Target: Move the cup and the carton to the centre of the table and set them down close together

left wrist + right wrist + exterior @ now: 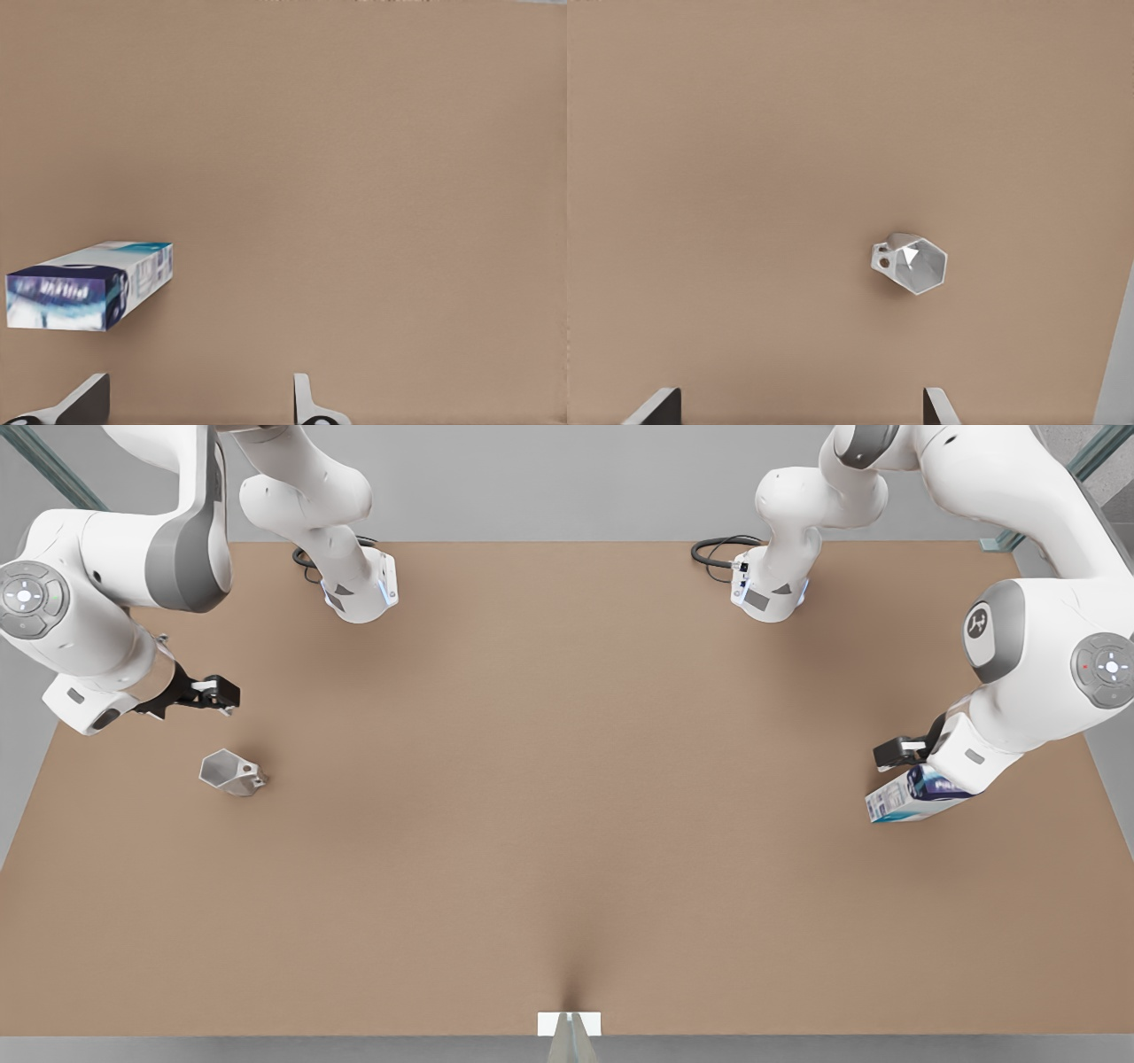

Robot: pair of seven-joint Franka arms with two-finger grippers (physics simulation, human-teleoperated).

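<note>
Both arms poised over their objects; nothing lifted or moved to the centre yet.

Front view: the cup (230,771) stands on the table (567,797) near the view's left edge, the right gripper (215,692) just above it, empty. The carton (912,795) stands near the view's right edge, partly under the left gripper (897,753). Left wrist view: the carton (89,297) stands on end on the table, off to one side of the fingertips (304,400), which are spread wide and hold nothing. Right wrist view: the cup (912,262) sits upright, ahead of the widely parted fingertips (935,405), untouched. Both grasps, carries and placements remain, I judge.
</note>
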